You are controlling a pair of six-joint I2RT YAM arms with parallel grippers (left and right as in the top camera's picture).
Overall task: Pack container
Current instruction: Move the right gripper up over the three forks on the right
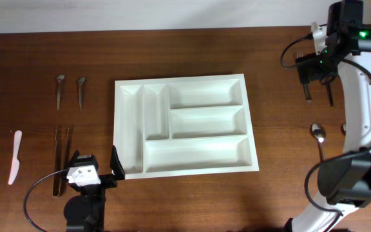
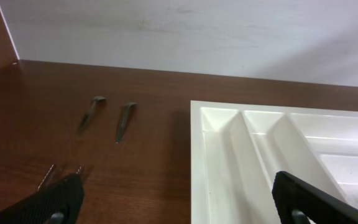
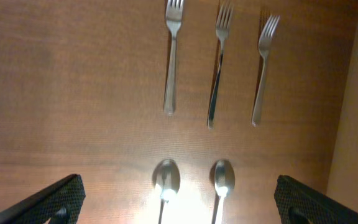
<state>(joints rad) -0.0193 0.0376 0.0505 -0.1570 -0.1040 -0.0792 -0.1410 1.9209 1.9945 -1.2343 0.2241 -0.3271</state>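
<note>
Fingers (image 2: pixel 48 202) of left gripper (image 2: pixel 182 205) gape wide, empty, container (image 1: pixel 195 153) just ahead-right with its near corner by one finger, long axis crosswise, so left arm is nearer; right gripper (image 3: pixel 179 199), also spread wide and empty, hangs over forks (image 3: pixel 219 62) and spoons (image 3: pixel 166 177), well apart.
</note>
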